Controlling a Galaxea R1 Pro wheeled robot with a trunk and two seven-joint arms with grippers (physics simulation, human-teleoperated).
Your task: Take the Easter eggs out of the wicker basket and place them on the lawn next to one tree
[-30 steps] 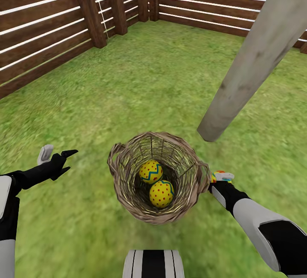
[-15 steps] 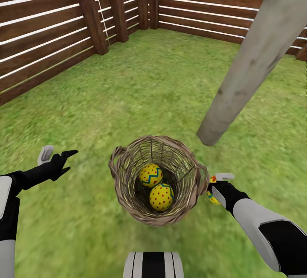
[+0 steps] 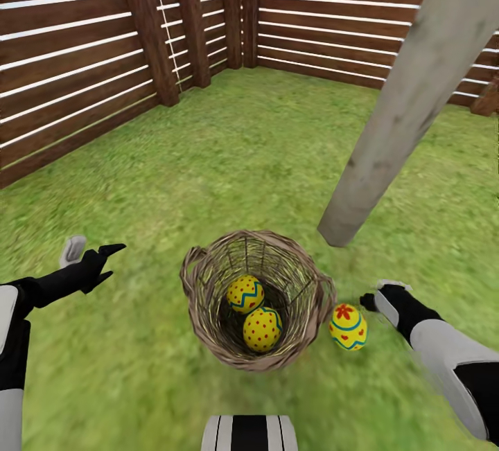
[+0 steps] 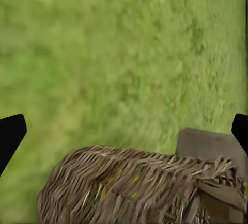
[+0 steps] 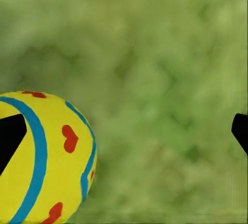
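Egg (image 3: 348, 326) on lawn (image 3: 249, 146) just beside the wide-spread right fingers (image 3: 385, 296) (basket (image 3: 208, 298) alongside)

Your head camera looked down on the wicker basket (image 3: 258, 298), which stood on the lawn (image 3: 229, 153) and held two Easter eggs (image 3: 245, 293) (image 3: 263, 330). A third egg (image 3: 348, 326) lay on the grass just beside the basket, close to your right gripper (image 3: 380, 296), whose jaws were parted. Your left gripper (image 3: 91, 255) hovered spread apart. The tree (image 3: 409, 104) rose near the basket before the fence (image 3: 83, 56).
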